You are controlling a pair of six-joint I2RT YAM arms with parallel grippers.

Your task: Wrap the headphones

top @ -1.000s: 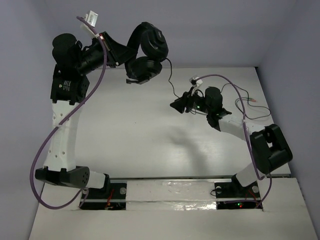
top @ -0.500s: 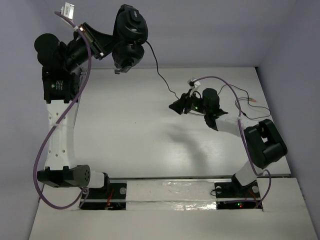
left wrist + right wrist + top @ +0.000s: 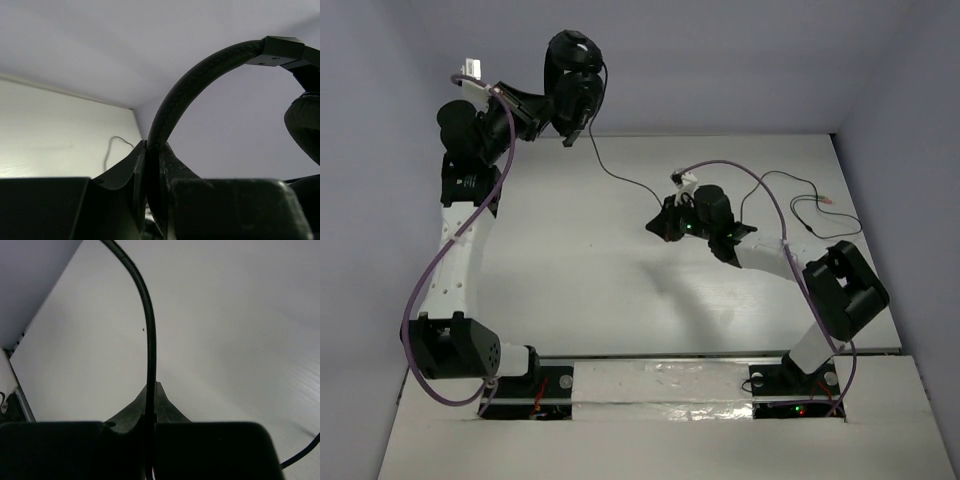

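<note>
My left gripper (image 3: 536, 108) is raised at the back left, shut on the curved headband (image 3: 200, 75) of the black headphones (image 3: 572, 80). The earcups hang together above the table's far edge, and one earcup (image 3: 306, 125) shows at the right of the left wrist view. The thin black cable (image 3: 620, 180) runs down from them to my right gripper (image 3: 656, 225), which is shut on it over the middle of the table. In the right wrist view the cable (image 3: 148, 330) passes straight between the closed fingers of the right gripper (image 3: 152, 387). The left gripper (image 3: 152, 147) pinches the middle of the headband.
The rest of the cable lies in loose loops at the back right (image 3: 798, 205), ending in a plug (image 3: 827, 200). Purple robot cables (image 3: 425, 290) hang along both arms. The white table (image 3: 570, 290) is walled at the back and both sides.
The left arm swung the headphones left and turned them upright. The right gripper moved left and shut on the cable, which now stretches between the two grippers.
</note>
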